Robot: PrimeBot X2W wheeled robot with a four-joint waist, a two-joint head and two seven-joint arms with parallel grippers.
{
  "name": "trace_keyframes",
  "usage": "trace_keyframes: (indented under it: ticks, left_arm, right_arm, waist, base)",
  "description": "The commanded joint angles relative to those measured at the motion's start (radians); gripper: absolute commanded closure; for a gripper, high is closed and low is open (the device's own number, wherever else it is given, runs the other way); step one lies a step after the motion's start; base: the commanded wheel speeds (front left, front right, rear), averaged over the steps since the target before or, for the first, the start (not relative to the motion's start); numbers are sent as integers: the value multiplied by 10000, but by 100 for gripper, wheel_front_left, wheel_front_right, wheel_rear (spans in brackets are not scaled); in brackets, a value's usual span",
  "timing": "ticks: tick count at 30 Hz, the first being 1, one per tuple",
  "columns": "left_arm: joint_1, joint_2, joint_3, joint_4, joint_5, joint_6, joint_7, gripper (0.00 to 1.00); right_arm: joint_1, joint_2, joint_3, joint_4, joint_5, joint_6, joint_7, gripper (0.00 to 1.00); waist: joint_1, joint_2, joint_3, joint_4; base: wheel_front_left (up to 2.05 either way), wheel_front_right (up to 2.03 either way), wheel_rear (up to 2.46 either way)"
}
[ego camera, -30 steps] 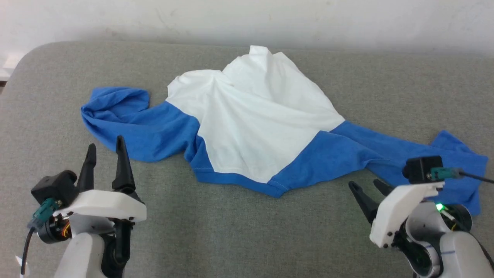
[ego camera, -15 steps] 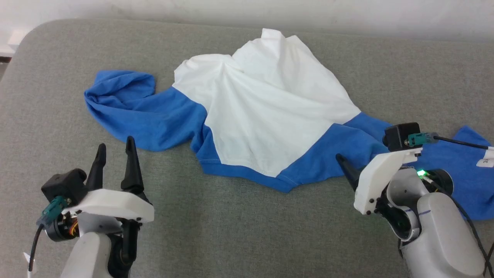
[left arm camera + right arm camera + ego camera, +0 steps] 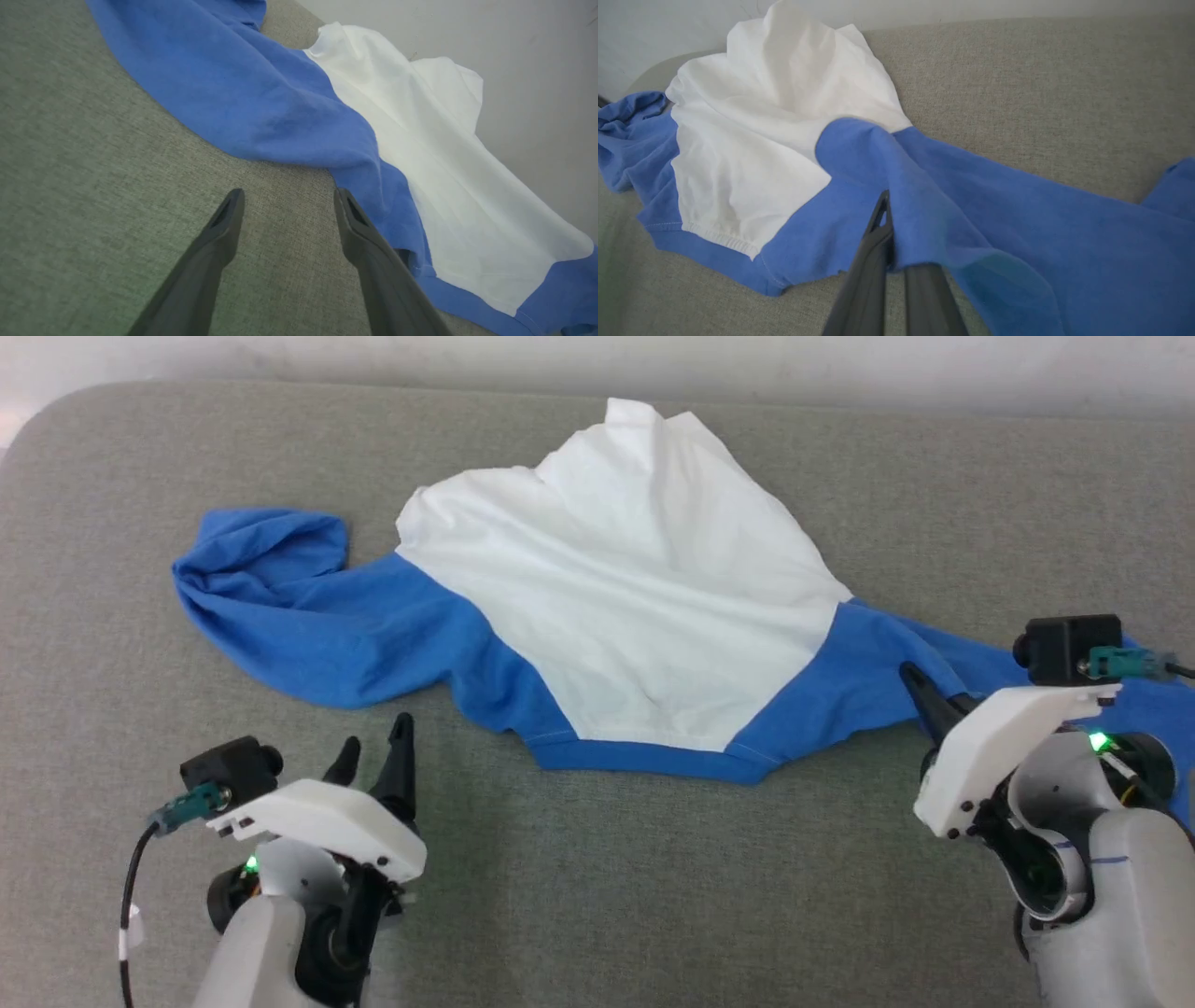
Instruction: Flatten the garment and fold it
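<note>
The shirt lies rumpled across the middle of the grey cloth surface. Its white body is bunched toward the far edge, one blue sleeve is curled over at the left, and the other trails off to the right. The right gripper looks closed on a raised fold of that right sleeve, with cloth draped over one finger. The left gripper stands wide open and holds nothing, just beside the left sleeve's near edge. A thin pinch of soft jersey could slip free, or a one-sided pull could drag and twist the whole shirt rather than spread it. The surface looks coarse-woven, so cloth may catch on it. A plain pale wall rises behind its far edge
</note>
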Motion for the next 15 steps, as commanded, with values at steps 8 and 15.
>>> trace_keyframes:
  ticks: [8,15]
  left_arm:
    - [-1429,-428,606,1380,-1083,110,357,0]
    - [-2420,-235,642,3237,-1266,245,984,0]
  right_arm:
    - [342,7,47,-743,79,-9,413,100]
    - [185,7,226,-922,116,-9,410,100]
  waist:
    - [-1,-1,263,-183]
    - [-1,-1,491,-377]
  base:
    - [0,0,0]
    - [0,0,0]
